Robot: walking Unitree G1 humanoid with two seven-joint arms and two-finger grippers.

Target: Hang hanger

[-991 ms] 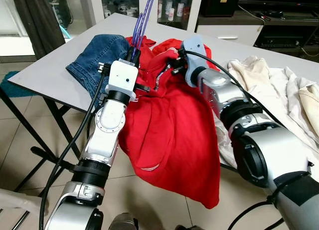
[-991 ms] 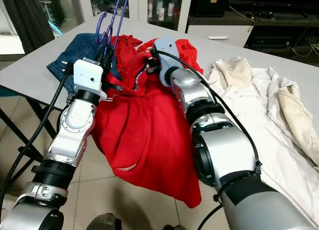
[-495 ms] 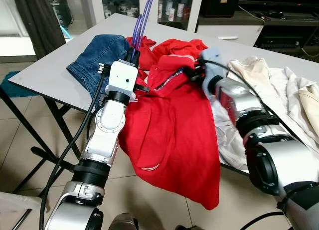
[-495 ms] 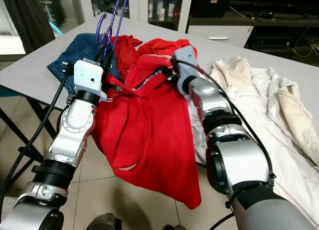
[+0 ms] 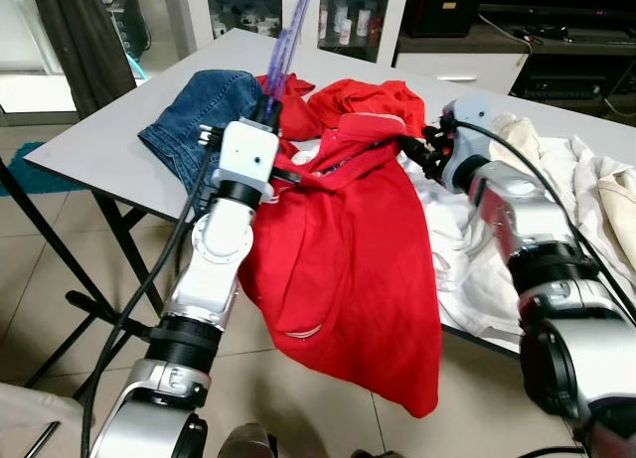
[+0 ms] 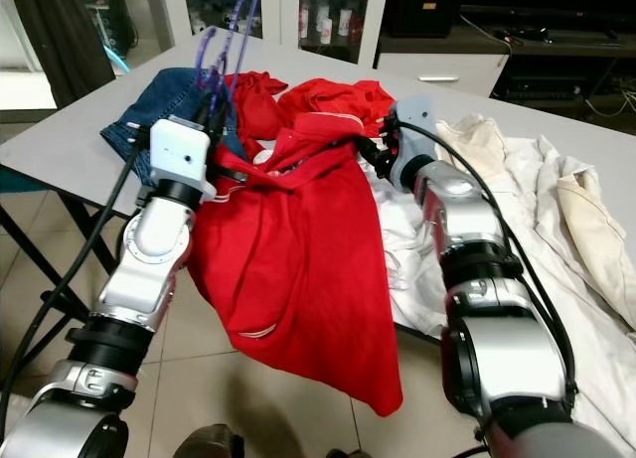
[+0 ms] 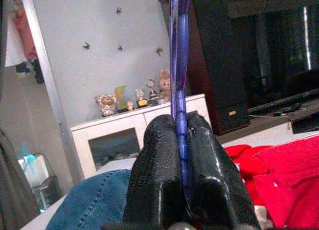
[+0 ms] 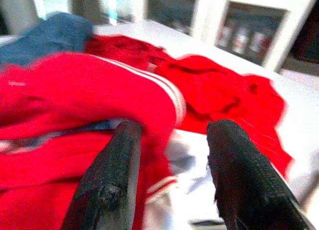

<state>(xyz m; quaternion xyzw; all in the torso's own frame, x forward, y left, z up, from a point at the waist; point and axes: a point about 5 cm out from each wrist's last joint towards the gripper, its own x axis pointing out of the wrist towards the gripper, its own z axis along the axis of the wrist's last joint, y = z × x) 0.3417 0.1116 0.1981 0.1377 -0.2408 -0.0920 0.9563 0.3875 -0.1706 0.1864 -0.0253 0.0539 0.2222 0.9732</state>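
Observation:
A purple hanger (image 5: pixel 289 39) stands upright with my left gripper (image 5: pixel 268 111) shut on its lower part; the left wrist view has the two black fingers (image 7: pixel 159 175) pressed together on the purple bar (image 7: pixel 178 65). A red shirt (image 5: pixel 348 249) hangs from just beside that gripper and drapes over the table's front edge toward the floor. My right gripper (image 5: pixel 415 152) sits at the shirt's right shoulder. Its fingers (image 8: pixel 112 185) are spread apart, with the striped red collar (image 8: pixel 149 98) lying between them.
Blue jeans (image 5: pixel 199 105) lie behind my left gripper on the grey table (image 5: pixel 99 150). Another red garment (image 5: pixel 370 92) is bunched further back. White and cream clothes (image 5: pixel 561 175) cover the table's right side. Folding table legs (image 5: pixel 109 269) stand at the left.
My right gripper has moved right from the shirt's collar toward the white clothes, and the shirt's shoulder has stretched out that way. The left gripper and hanger have stayed put.

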